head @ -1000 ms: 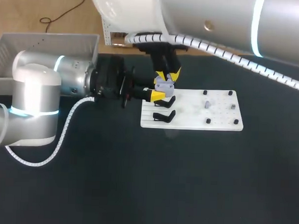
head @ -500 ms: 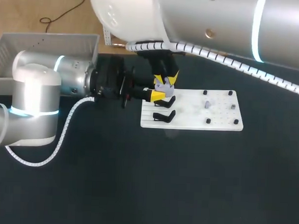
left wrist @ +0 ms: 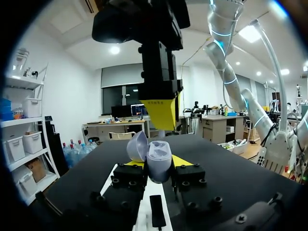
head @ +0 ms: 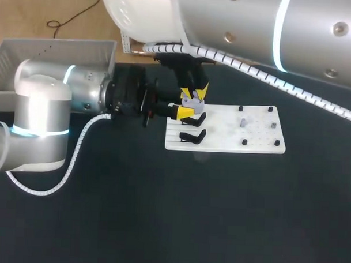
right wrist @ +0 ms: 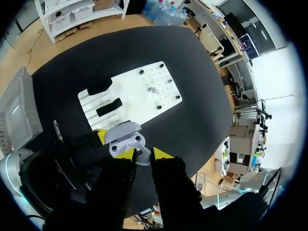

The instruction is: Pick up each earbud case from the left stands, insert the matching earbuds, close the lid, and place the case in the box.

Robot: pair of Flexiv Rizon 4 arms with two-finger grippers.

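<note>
My left gripper (head: 188, 106) reaches in from the left, shut on an open lavender earbud case (head: 193, 100) held just above the left end of the white board (head: 227, 136). In the left wrist view the case (left wrist: 158, 162) stands upright between the yellow tips, lid (left wrist: 137, 146) tipped back. My right gripper (head: 195, 90) hangs straight down over the case. In the right wrist view its fingers are shut on a small grey earbud (right wrist: 141, 156) just beside the case's open wells (right wrist: 126, 143). Two black stands (head: 193, 118) (head: 192, 136) on the board are bare.
Small grey earbuds (head: 243, 121) (head: 272, 125) and several black pegs (head: 244, 142) sit on the board's right half. A grey box (head: 54, 49) stands at the table's back left, behind my left arm.
My right arm has swung a little to the left, its gripper staying over the case. The left arm and the case have not moved.
</note>
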